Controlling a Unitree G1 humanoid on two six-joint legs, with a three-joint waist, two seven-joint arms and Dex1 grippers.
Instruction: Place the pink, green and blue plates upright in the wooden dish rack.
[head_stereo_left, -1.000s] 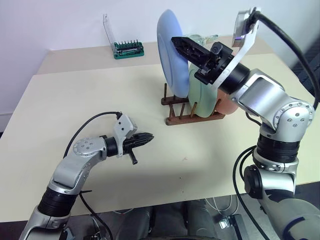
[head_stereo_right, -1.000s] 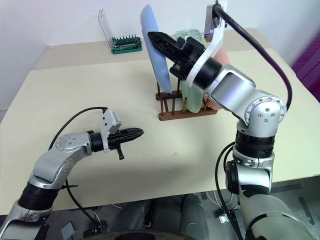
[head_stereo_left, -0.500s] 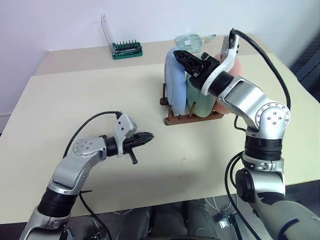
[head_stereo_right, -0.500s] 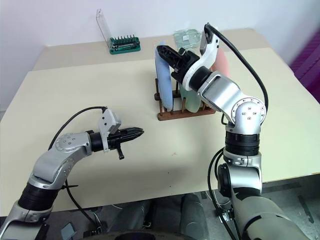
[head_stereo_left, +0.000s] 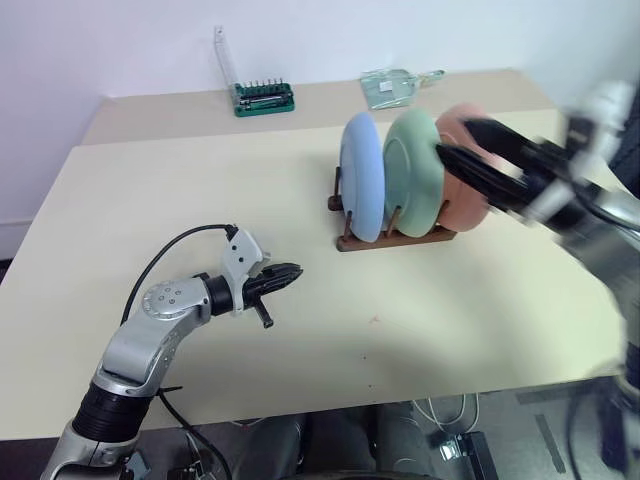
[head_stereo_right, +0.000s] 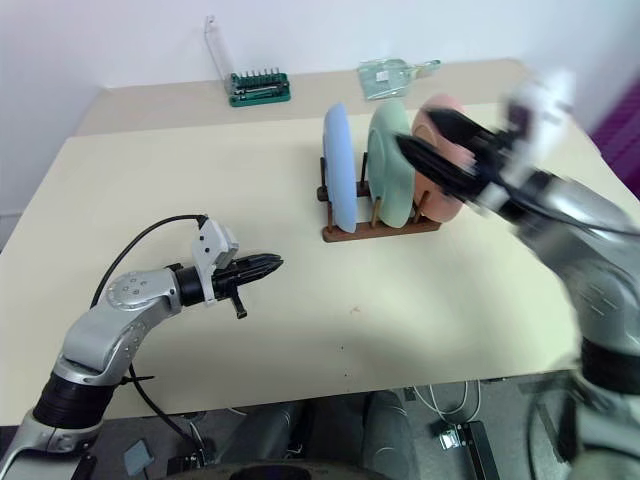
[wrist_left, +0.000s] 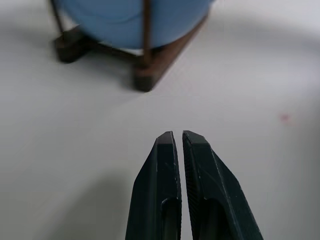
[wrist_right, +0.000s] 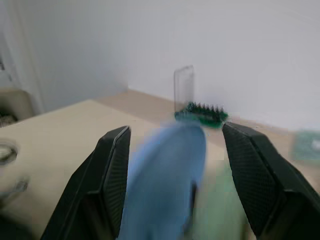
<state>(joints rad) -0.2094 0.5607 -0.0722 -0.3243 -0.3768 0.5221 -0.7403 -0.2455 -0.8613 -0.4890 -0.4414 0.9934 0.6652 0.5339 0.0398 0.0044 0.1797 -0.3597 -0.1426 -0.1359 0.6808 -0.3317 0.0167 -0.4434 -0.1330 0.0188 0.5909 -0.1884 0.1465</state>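
Rack (head_stereo_left: 392, 236): mid-table, pegs keep blue (head_stereo_left: 362, 190), green (head_stereo_left: 414, 187), pink (head_stereo_left: 466, 196) plates upright, side by side. Right gripper (head_stereo_right: 432, 148): fingers spread, empty, beside plates. Left gripper (head_stereo_left: 290, 277): pressed together, idle over table.

The right gripper (head_stereo_left: 455, 150) and its arm are smeared by motion blur, and they hide part of the pink plate (head_stereo_left: 470, 215). The wooden dish rack (head_stereo_left: 395, 238) is mostly covered by the plates, and in the left wrist view the blue plate (wrist_left: 131, 22) is cut off by the edge
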